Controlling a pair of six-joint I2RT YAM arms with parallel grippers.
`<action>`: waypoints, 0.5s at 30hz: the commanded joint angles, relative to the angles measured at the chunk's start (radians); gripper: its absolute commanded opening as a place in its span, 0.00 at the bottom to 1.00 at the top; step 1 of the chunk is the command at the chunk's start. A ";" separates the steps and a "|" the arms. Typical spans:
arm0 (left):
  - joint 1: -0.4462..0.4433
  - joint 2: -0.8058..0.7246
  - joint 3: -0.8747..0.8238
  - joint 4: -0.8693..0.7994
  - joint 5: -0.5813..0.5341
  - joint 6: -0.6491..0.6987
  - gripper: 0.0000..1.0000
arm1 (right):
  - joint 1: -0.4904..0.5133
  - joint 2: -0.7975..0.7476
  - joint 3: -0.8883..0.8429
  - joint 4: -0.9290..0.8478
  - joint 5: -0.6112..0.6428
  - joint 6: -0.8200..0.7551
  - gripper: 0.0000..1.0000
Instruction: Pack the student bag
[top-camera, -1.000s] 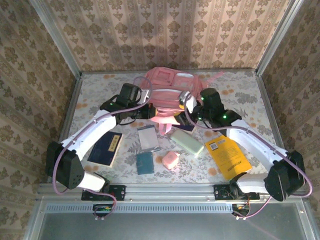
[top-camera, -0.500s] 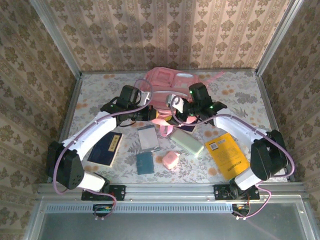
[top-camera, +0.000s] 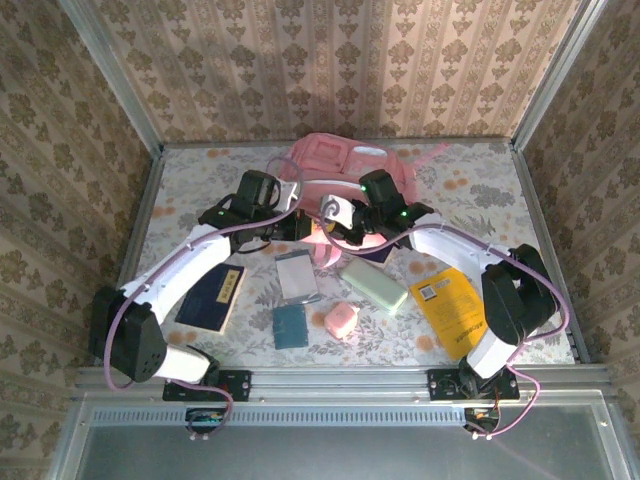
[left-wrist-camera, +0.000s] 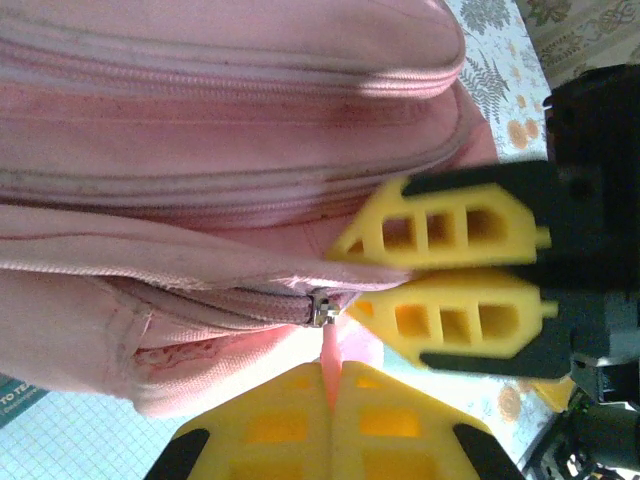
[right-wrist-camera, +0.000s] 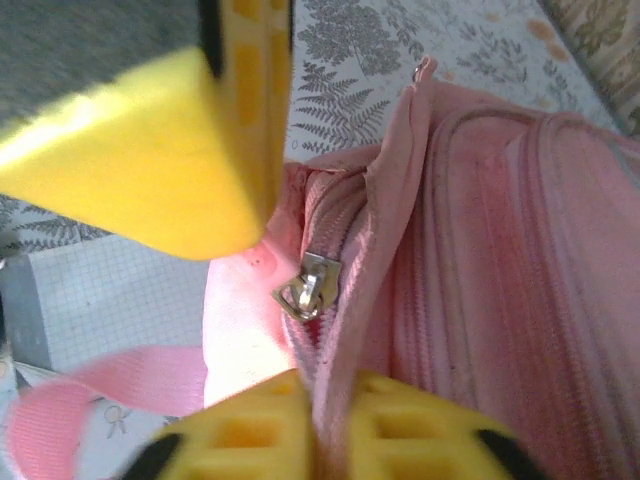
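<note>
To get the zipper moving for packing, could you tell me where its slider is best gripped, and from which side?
Grip the metal pull tab hanging off the slider on the student bag, not the slider body. It is a flat loop clear of the fabric, so probably come from the table side, pinching its faces.

Overhead; wrists close (student bag (top-camera: 345, 160) shared)

Navy booklet (top-camera: 212, 297), grey notebook (top-camera: 297, 275), teal card (top-camera: 290, 326), pink pouch (top-camera: 341, 320), green case (top-camera: 373, 284), yellow packet (top-camera: 456, 311).
</note>
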 joint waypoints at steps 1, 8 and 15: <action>0.002 -0.048 0.010 0.020 0.028 0.037 0.00 | -0.005 -0.021 -0.018 0.074 0.089 -0.042 0.00; 0.031 -0.035 0.036 -0.045 -0.062 0.092 0.00 | -0.026 -0.093 -0.068 0.096 0.055 -0.036 0.00; 0.096 -0.049 0.014 -0.063 -0.094 0.081 0.00 | -0.063 -0.154 -0.110 0.133 0.032 -0.019 0.00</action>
